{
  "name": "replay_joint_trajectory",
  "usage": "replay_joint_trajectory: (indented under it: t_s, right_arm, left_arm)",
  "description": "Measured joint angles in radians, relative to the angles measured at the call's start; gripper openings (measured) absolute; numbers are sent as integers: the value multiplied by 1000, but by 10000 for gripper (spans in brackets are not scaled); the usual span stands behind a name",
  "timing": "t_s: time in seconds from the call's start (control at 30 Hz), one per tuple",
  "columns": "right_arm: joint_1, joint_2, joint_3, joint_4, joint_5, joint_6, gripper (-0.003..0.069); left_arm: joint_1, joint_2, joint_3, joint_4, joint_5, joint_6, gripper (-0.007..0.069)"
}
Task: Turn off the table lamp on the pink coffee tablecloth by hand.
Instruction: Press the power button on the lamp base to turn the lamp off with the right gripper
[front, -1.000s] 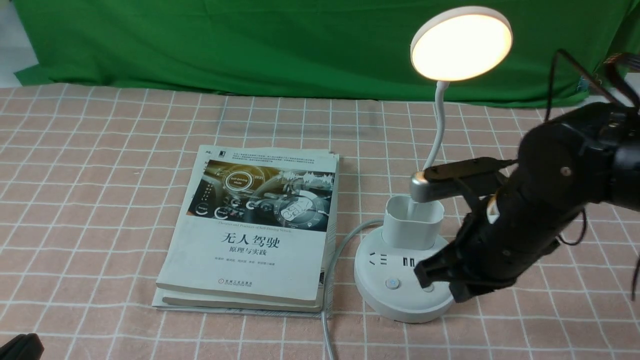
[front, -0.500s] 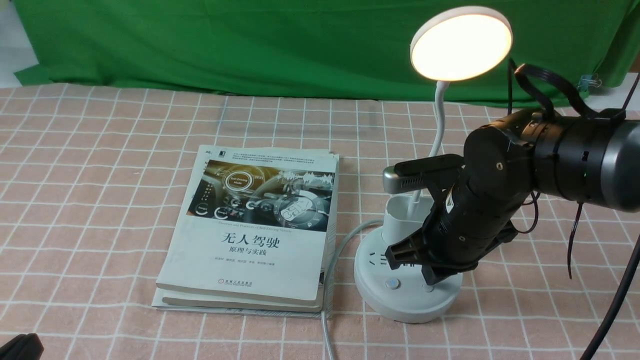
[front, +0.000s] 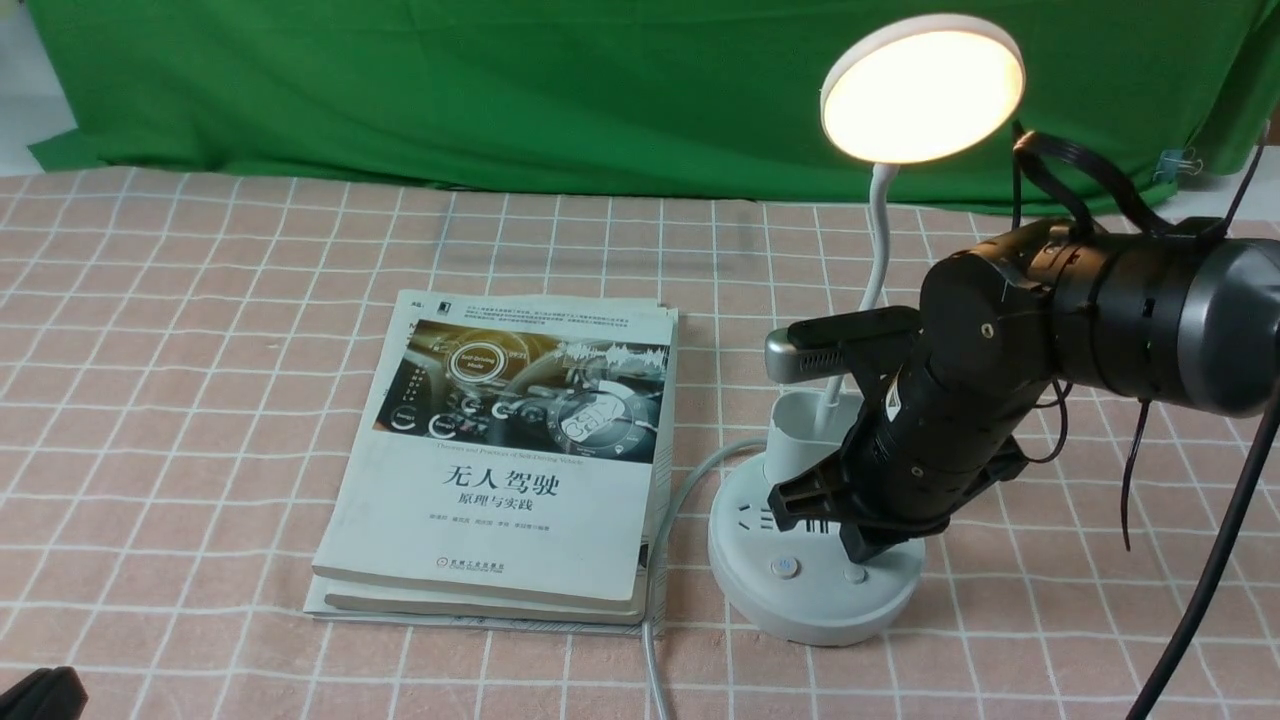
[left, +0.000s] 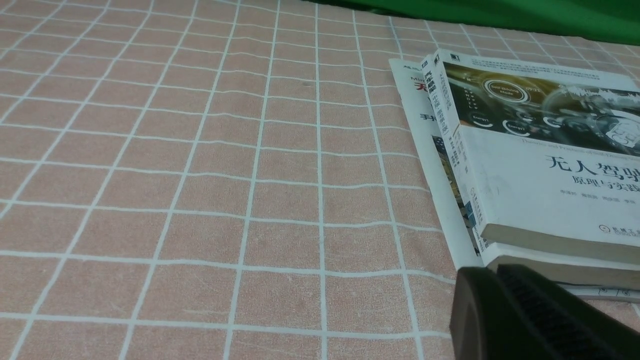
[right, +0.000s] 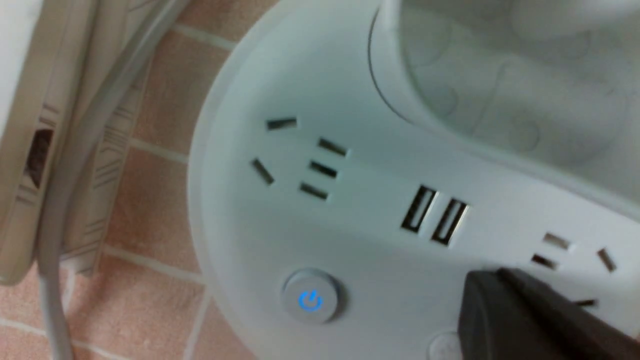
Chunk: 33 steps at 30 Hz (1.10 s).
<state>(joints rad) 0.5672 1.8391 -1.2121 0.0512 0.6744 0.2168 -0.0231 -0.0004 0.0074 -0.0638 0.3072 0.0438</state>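
Pink coffee tablecloth (front: 200, 300) fills the frame beneath a green backdrop (front: 500, 90). At the lower left corner the left gripper (front: 38, 693) barely shows; its fingers cannot be judged. Stacked books (front: 500, 480) lie centre. Right of them stands the table lamp (front: 800, 605), disc head (front: 922, 88) glowing. The right gripper (front: 862, 545), fingers pressed together, points down at the base's right-hand button (front: 855, 574).
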Motion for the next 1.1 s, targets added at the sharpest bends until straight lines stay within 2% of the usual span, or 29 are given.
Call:
replay_joint_trajectory:
  t_s: [0.2,0.4,1.1]
  right_arm:
    - [3,-76,19,2,3,0,42]
    - [11,-68,80,36,-61,0,42]
    - [11,-112,111,52,-106,-26,42]
  left_arm:
    - [0,0,0,0,0,0,6]
    - [0,0,0,0,0,0,6]
    - [0,0,0,0,0,0,6]
